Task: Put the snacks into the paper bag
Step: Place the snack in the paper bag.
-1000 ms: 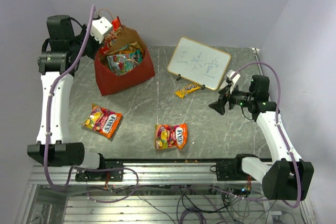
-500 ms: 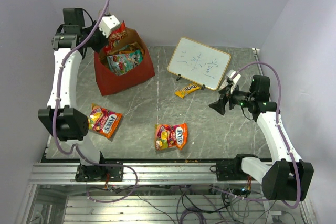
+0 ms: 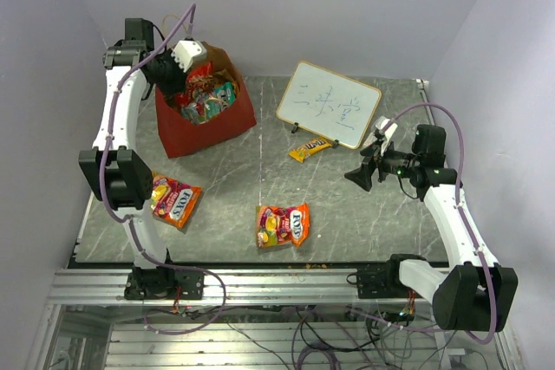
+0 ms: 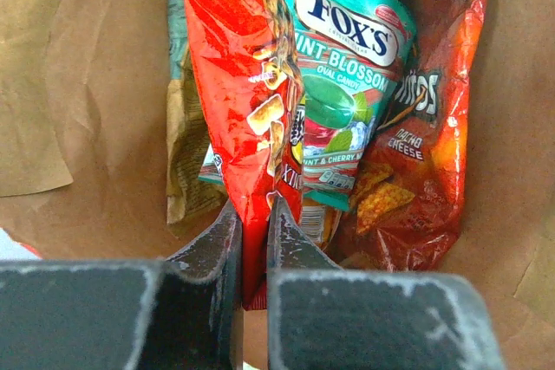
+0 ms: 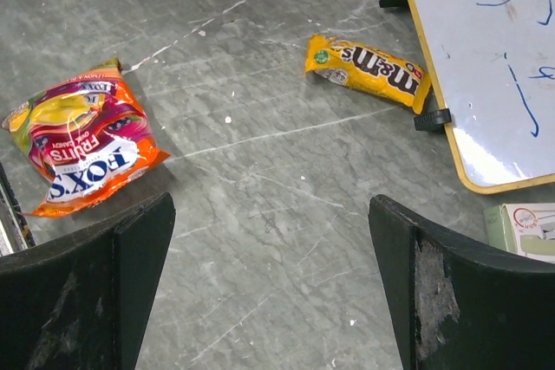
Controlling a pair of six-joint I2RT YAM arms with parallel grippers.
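Observation:
My left gripper [image 4: 251, 218] is shut on a bright red snack packet [image 4: 247, 101] and holds it down inside the paper bag [image 3: 204, 123], red outside and brown inside. In the bag lie a teal Fox's pack [image 4: 347, 67] and a dark red Doritos bag [image 4: 425, 136]. In the top view my left gripper [image 3: 180, 71] is over the bag's mouth. My right gripper [image 5: 269, 249] is open and empty above the table. A yellow M&M's pack [image 5: 368, 71] [image 3: 310, 150] and an orange Fox's packet [image 5: 82, 140] [image 3: 282, 224] lie on the table. Another orange Fox's packet [image 3: 171, 199] lies at the left.
A whiteboard with writing [image 3: 329, 103] stands at the back right, its clip feet [image 5: 431, 119] near the M&M's pack. A small white box [image 5: 525, 230] lies by its lower edge. The grey stone tabletop [image 3: 260, 179] ends at a metal rail in front.
My left arm has swung farther over the bag and lowered the red packet from above the rim down into it. The right arm has not moved.

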